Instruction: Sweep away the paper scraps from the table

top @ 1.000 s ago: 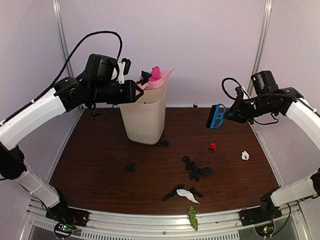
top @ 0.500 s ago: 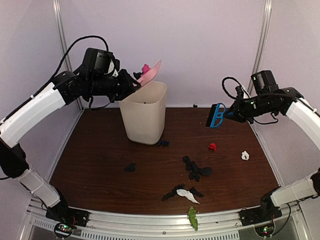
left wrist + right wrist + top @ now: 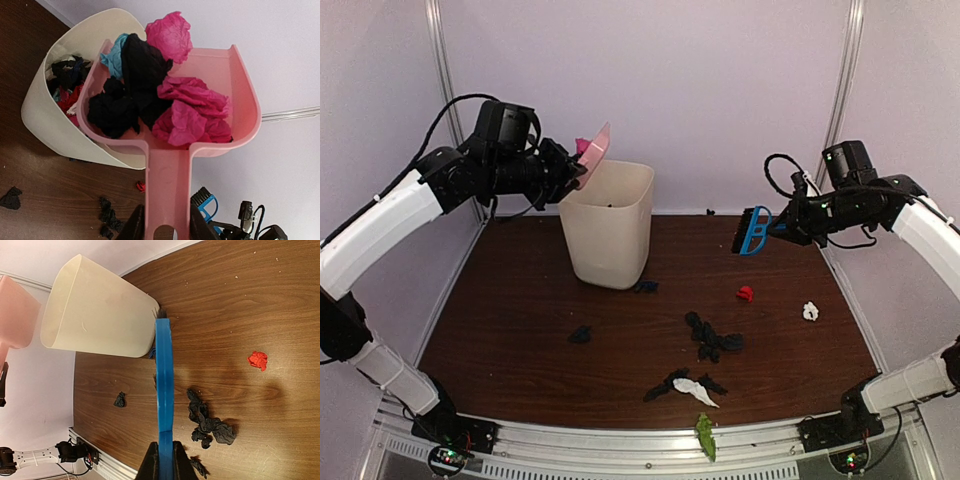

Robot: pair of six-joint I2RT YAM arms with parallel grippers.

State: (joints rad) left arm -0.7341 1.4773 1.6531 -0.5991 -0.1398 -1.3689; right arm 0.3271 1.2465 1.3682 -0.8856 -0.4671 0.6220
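My left gripper [image 3: 164,231] is shut on the handle of the pink dustpan [image 3: 220,75], held tilted over the rim of the cream bin [image 3: 610,225]. The pan [image 3: 595,148] holds magenta, black and light blue paper scraps [image 3: 150,90]. My right gripper [image 3: 162,462] is shut on the blue hand brush [image 3: 163,385], held in the air at the right [image 3: 753,232]. On the table [image 3: 520,320] lie loose scraps: black wads [image 3: 712,340], a red one [image 3: 745,293], a white one [image 3: 810,311], a small black one [image 3: 580,334], and a white and black cluster [image 3: 688,386].
A green scrap [image 3: 705,436] lies on the silver front rail [image 3: 620,445]. A dark blue scrap [image 3: 646,287] sits at the bin's foot. The bin [image 3: 55,115] has scraps inside. Purple walls close the back and sides.
My left arm has drawn back to the left and tipped the dustpan up steeper over the bin's left rim. The right arm and brush have not moved.
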